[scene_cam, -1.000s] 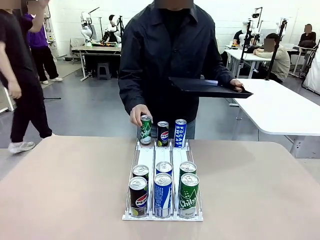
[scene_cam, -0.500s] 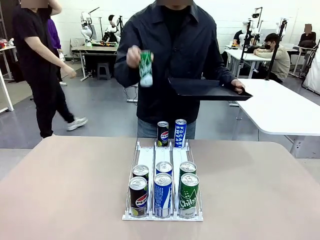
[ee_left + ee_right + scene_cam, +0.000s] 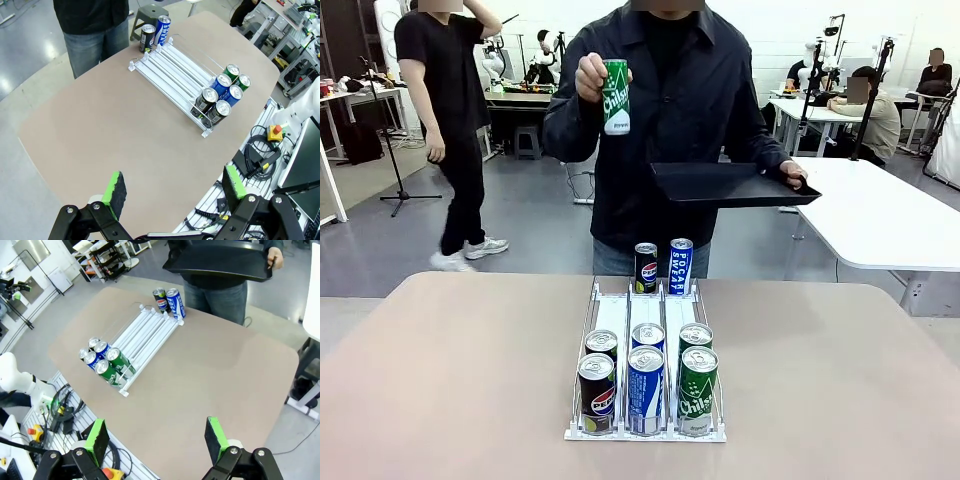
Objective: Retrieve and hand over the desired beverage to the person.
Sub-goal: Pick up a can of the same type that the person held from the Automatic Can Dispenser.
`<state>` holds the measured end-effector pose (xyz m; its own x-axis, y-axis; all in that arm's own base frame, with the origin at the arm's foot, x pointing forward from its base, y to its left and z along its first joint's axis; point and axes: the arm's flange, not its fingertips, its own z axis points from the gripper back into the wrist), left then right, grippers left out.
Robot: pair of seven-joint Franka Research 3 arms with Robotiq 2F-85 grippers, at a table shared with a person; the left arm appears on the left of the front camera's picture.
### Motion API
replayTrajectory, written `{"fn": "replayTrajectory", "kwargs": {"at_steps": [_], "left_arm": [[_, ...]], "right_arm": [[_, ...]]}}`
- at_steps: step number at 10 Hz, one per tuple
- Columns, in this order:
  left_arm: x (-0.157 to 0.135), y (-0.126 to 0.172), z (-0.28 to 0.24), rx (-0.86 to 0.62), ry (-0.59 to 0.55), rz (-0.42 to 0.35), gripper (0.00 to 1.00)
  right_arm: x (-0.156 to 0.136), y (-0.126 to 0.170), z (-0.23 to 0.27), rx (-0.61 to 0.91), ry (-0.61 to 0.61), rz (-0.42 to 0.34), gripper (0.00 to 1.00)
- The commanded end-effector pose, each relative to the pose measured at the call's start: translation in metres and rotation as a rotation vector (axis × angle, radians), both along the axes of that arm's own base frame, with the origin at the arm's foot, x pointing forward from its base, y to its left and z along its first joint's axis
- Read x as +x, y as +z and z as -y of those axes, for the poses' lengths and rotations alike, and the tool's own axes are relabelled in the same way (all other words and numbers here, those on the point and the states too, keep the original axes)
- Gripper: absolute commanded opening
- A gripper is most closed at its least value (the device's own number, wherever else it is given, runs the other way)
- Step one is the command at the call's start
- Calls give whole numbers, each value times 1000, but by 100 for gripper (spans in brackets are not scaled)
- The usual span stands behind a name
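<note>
the left claw [image 3: 174, 187] stands wide apart and holds nothing, high above the table [image 3: 100, 125]. the right claw [image 3: 157, 437] is apart and empty too. the person [image 3: 660, 120] at the far side holds a green can [image 3: 615, 96] up in one hand and a black tray [image 3: 730, 184] in the other. the rack [image 3: 615, 312] on the table carries six cans.
</note>
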<state>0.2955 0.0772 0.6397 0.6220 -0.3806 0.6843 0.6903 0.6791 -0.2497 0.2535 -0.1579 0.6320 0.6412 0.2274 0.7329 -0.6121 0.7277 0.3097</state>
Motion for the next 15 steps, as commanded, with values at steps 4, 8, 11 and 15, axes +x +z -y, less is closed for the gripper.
{"fn": "replayTrajectory", "kwargs": {"at_steps": [4, 8, 11, 15], "left_arm": [[-1, 1, -2, -5, -20, 15, 100], [-1, 1, -2, -5, -20, 15, 100], [-1, 1, -2, -5, -20, 15, 100], [-1, 1, -2, -5, -20, 15, 100]], "right_arm": [[2, 1, 0, 21, 22, 10, 100], [2, 1, 0, 21, 22, 10, 100], [2, 1, 0, 21, 22, 10, 100], [2, 1, 0, 21, 22, 10, 100]]}}
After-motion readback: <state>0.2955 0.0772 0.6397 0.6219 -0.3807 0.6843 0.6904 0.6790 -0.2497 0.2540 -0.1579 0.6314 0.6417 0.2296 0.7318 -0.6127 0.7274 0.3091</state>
